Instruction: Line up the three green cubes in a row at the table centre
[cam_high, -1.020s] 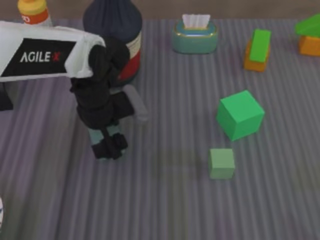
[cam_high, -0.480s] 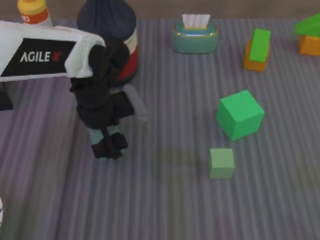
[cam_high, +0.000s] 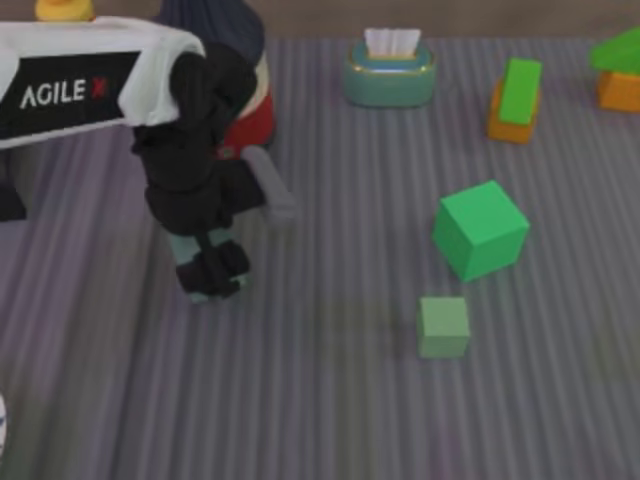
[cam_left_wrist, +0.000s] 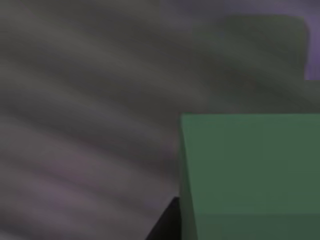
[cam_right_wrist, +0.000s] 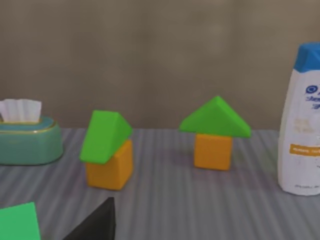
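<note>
Change: against the frame 1 second back, my left arm sits a little further toward the top-left of the top view, and its gripper with the cube in it has moved the same way. The 2 other cubes have not shifted.
Left gripper: over the left half of the bench, closed on the dull teal-green cube; only slivers of teal show between the black fingers from above.
Left wrist view: the teal-green cube fills 1 corner of the picture, right up against the camera, with ribbed bench behind it.
Bright green cube: the largest, right of centre, well apart from my left gripper.
Pale green cube: the smallest, just beside the bright one on its near side, not touching it.
Writing: "AGILE X" in white on the black panel of my left arm. The white bottle in the right wrist view carries label print I cannot read.
Right arm: out of the top view; its wrist camera looks across at the tissue box and 2 orange blocks with green tops. I cannot tell its gripper's state.
</note>
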